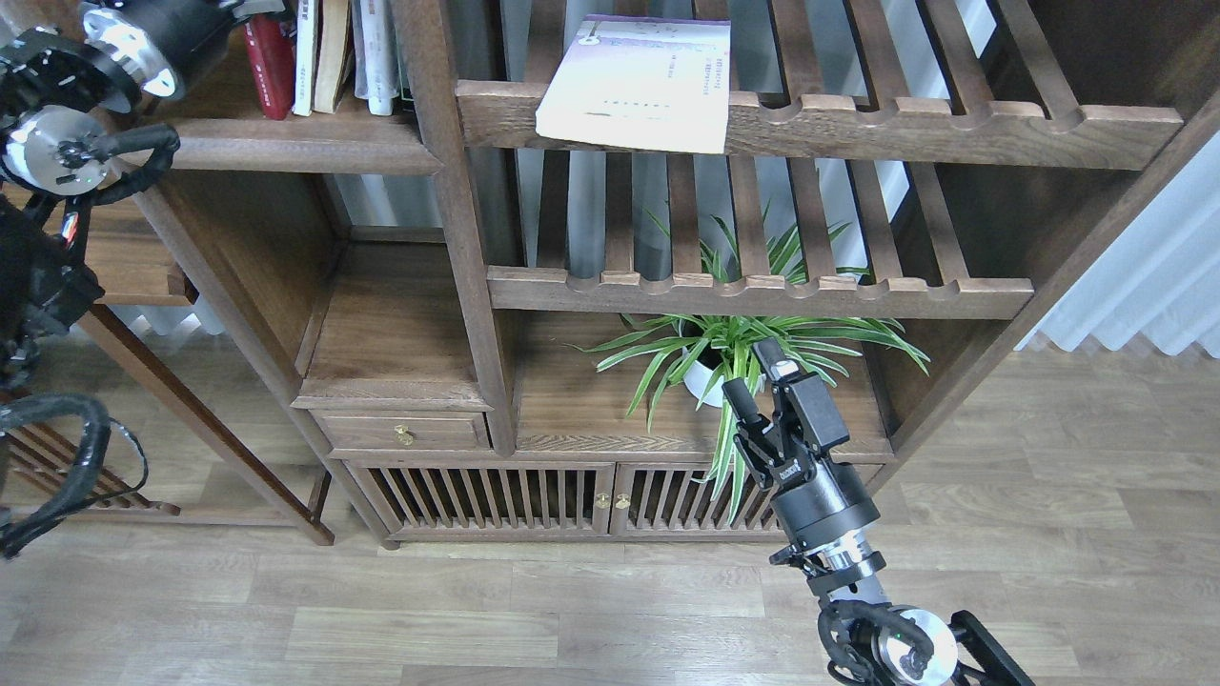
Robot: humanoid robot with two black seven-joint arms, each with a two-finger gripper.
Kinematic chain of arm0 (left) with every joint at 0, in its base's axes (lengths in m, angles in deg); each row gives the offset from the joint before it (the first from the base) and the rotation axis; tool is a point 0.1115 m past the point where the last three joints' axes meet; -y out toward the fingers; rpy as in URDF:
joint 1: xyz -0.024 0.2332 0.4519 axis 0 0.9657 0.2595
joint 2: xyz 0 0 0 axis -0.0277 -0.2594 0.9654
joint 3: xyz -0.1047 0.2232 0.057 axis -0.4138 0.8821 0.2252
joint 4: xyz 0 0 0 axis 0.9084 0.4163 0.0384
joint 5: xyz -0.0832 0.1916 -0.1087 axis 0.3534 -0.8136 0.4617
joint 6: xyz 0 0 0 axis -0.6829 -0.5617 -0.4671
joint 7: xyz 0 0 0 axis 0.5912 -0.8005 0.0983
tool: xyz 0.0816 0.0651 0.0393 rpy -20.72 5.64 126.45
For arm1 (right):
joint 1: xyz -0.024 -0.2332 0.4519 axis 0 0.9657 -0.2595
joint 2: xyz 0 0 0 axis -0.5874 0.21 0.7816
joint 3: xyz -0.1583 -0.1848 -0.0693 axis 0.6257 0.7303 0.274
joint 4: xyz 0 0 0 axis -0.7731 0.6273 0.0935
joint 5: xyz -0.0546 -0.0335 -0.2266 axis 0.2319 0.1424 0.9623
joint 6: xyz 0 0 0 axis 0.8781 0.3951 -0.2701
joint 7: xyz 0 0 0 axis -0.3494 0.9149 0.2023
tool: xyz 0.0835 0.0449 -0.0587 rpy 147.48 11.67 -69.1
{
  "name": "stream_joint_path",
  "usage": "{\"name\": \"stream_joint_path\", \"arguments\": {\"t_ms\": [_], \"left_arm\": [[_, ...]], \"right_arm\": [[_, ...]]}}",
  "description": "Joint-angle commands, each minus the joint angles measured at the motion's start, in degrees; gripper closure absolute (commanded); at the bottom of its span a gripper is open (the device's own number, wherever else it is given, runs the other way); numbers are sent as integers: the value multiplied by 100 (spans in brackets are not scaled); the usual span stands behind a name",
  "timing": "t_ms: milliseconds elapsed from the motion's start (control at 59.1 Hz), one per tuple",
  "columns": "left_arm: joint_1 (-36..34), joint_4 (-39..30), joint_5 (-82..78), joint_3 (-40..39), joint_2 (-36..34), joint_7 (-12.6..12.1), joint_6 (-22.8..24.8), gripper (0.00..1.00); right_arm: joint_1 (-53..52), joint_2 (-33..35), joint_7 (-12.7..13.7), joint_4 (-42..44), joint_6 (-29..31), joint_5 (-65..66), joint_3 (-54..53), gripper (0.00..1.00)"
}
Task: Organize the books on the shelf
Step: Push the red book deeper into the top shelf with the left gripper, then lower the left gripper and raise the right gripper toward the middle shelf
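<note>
A pale lavender-white book [634, 86] lies flat on the upper slatted rack, its front edge hanging over the scalloped rail. On the solid dark-brown shelf [286, 154] at the upper left, a dark red book [270, 67] stands upright beside several pale-spined books [348, 52]. My left arm reaches up to that row. Its gripper [250, 8] is cut off by the top edge right next to the red book, so its fingers cannot be made out. My right gripper [755, 376] hangs low in front of the plant, open and holding nothing.
A potted spider plant [724, 357] stands on the low board under the lower slatted rack [762, 293]. Below are a small drawer [400, 433] and slatted cabinet doors [534, 495]. A white curtain [1134, 286] hangs at the right, above wooden floor.
</note>
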Motion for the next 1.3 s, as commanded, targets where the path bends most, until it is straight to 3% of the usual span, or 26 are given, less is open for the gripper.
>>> {"name": "stream_joint_path", "arguments": {"t_ms": [0, 51, 186, 254, 947, 1082, 1285], "left_arm": [[116, -214, 202, -27, -114, 4, -2, 56], [204, -284, 343, -10, -176, -23, -2, 54], [511, -705, 747, -36, -343, -497, -2, 54], [643, -899, 888, -45, -430, -611, -2, 54], [2208, -3123, 1644, -554, -940, -972, -2, 54], [2533, -3500, 2073, -756, -1125, -1209, -2, 54], [3016, -3922, 2724, -932, -1248, -1200, -2, 54]], "right_arm": [[-1, -1, 1, 4, 0, 0, 11, 2], [-1, -1, 1, 4, 0, 0, 11, 2], [8, -1, 1, 4, 0, 0, 28, 2], [8, -1, -8, 4, 0, 0, 37, 2], [114, -1, 1, -5, 0, 18, 107, 2], [96, -1, 1, -5, 0, 27, 116, 2], [52, -1, 1, -5, 0, 27, 239, 2]]}}
